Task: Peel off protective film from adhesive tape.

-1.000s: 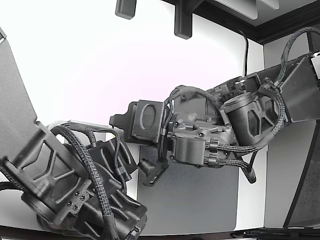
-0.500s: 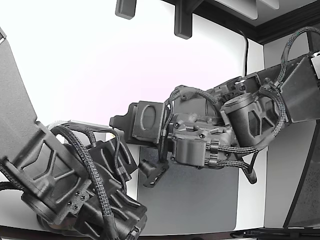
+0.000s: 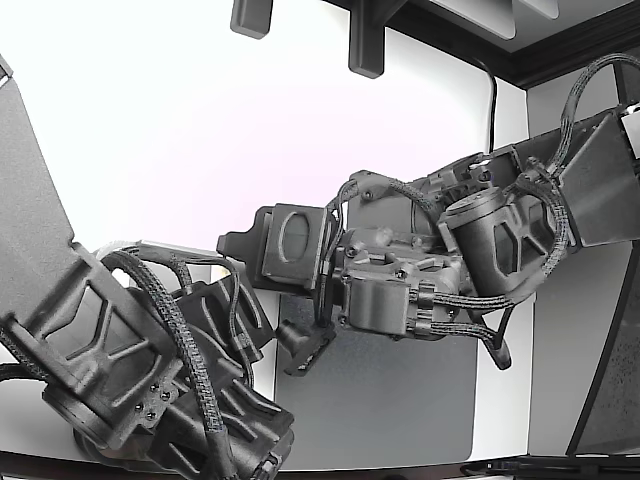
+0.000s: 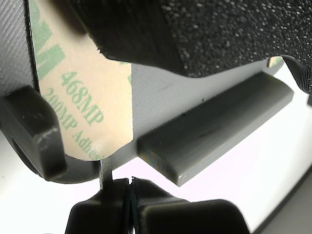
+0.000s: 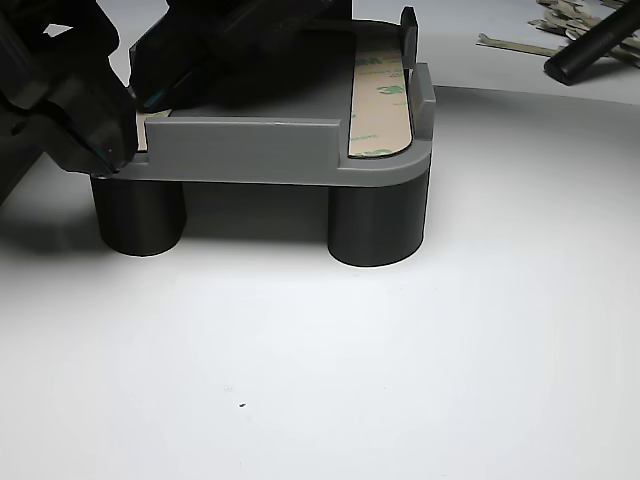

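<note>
The adhesive tape with its tan protective film [image 4: 83,97], printed in green, lies flat on the grey part [image 4: 161,92]. My gripper [image 4: 127,187] sits just off the film's rounded end. Its jaws are pressed together with a thin sliver between them that looks like the film's edge. In the other view the dark gripper [image 5: 128,100] is at the left corner of the grey part [image 5: 250,150]. A second taped strip [image 5: 380,100] lies on that part's right side. In the exterior view my gripper [image 3: 305,345] meets the second arm [image 3: 150,370].
The other arm's black gripper is over the part. A raised grey bar [image 4: 219,126] and a dark post [image 4: 34,131] flank the tape. The part stands on two dark round legs [image 5: 375,220] on a white table. Peeled strips [image 5: 520,45] lie at the back.
In the exterior view the right arm's wrist has shifted slightly down and to the left. The other arm has not moved.
</note>
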Controlling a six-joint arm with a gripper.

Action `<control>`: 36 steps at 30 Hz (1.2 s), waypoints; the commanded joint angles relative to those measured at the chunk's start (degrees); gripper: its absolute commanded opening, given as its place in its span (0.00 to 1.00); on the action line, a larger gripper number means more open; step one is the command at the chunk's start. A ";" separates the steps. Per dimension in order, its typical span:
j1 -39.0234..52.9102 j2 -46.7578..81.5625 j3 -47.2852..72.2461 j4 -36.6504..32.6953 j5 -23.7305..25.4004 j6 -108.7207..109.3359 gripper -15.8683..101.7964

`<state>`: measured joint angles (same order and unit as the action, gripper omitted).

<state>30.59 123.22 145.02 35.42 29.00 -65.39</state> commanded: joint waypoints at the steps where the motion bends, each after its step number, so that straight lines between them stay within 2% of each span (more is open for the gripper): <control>1: -0.35 0.79 -1.58 -0.97 0.09 0.00 0.04; 36: -0.35 2.11 -0.53 -2.46 0.09 0.00 0.04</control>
<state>30.59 123.75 145.81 33.66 29.00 -65.48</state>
